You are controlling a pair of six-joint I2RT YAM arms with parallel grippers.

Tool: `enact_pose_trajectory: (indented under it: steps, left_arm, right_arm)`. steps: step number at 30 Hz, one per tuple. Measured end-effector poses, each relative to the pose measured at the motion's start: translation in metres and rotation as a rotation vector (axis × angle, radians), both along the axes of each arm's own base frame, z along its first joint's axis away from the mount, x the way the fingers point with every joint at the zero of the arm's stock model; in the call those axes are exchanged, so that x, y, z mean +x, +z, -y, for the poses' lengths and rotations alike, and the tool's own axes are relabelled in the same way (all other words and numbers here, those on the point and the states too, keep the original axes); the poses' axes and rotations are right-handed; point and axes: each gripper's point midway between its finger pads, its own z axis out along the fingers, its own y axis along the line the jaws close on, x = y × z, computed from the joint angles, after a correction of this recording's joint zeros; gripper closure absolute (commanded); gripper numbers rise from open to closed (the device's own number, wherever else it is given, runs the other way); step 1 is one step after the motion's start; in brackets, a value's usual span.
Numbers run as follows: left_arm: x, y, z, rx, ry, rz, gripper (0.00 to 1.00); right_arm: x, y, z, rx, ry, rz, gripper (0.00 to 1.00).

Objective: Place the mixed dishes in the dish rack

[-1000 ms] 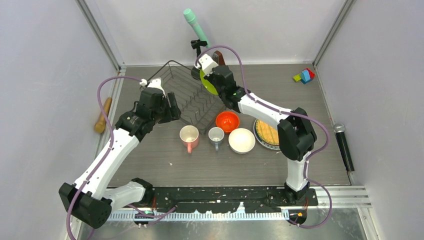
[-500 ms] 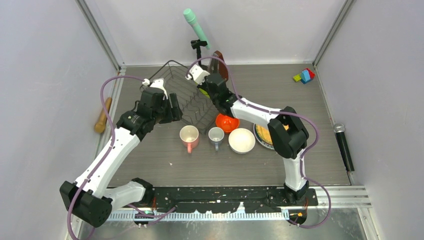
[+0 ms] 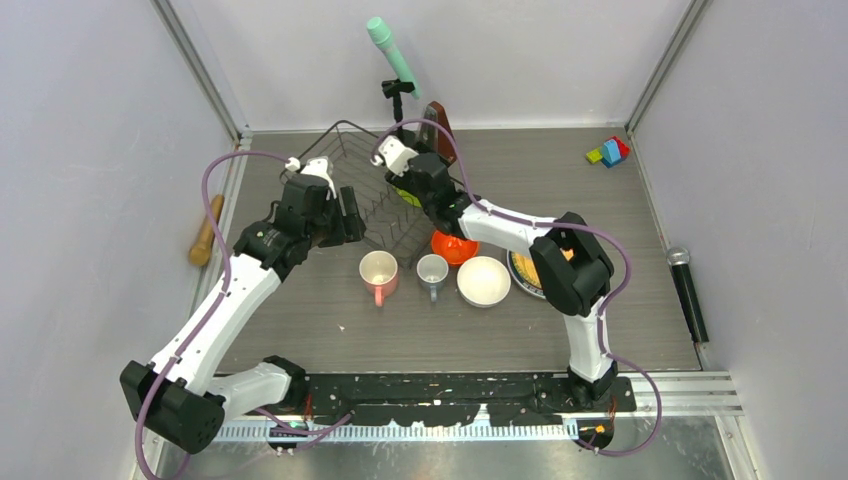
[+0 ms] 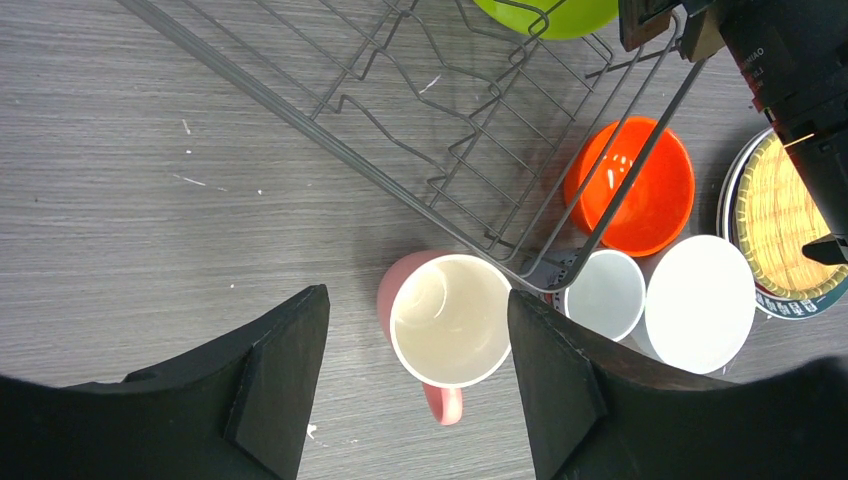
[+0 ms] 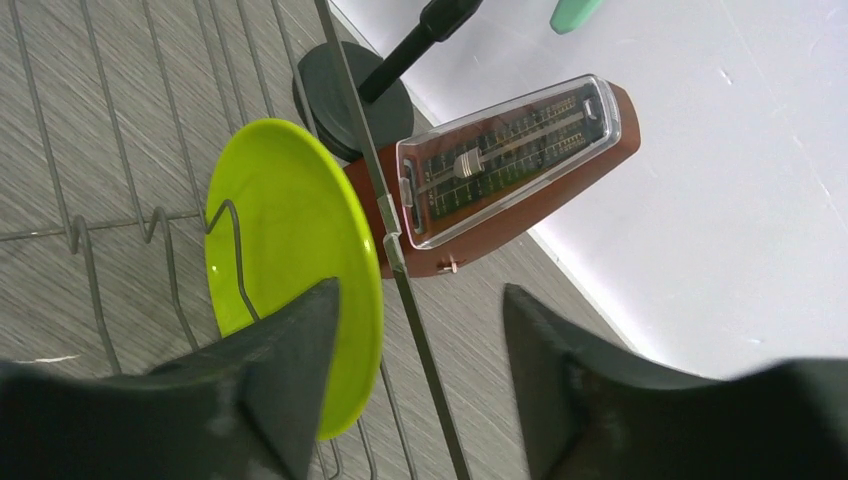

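Note:
The lime-green plate (image 5: 290,250) stands on edge in the dish rack (image 3: 365,195), near its far right side. My right gripper (image 5: 420,290) is open just above it, one finger beside the plate's face and the rack's rim wire between the jaws. My left gripper (image 4: 418,300) is open and empty, hovering over the rack's near corner, and the pink mug (image 4: 450,320) sits on the table below it. The small grey-blue mug (image 3: 432,270), orange-red bowl (image 4: 630,185), white bowl (image 3: 483,281) and tan plate (image 4: 790,215) sit in a row right of the pink mug.
A brown metronome (image 5: 500,170) and a stand holding a green microphone (image 3: 390,50) are just behind the rack. A wooden roller (image 3: 207,230) lies at the left edge, coloured blocks (image 3: 609,151) at the far right, and a black microphone (image 3: 688,290) along the right wall.
My right arm moved down over the rack with the lime-green plate, then its gripper opened and let the plate go in the rack. The left arm barely moved.

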Motion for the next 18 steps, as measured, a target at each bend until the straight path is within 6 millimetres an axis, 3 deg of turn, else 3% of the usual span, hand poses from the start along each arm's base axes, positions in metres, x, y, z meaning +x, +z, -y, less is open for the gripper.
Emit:
enact_pose_trajectory:
  steps: [3,10,13,18]
  left_arm:
    - [0.0,0.0,0.0,0.0,0.0,0.0,0.31]
    - [-0.001,0.0,0.002,-0.005,-0.012,-0.003,0.3]
    - [-0.004,0.0,0.007,-0.015,-0.049,-0.008,0.29]
    - [-0.009,0.002,0.02,-0.053,-0.125,-0.018,0.2]
  right_arm:
    - [0.0,0.0,-0.001,0.023,-0.005,-0.007,0.18]
    - [-0.008,0.001,-0.002,0.092,-0.002,-0.06,0.15]
    - [-0.019,0.017,0.003,0.156,0.002,-0.085,0.15]
    - [-0.046,0.066,0.028,0.316,-0.007,-0.101,0.17]
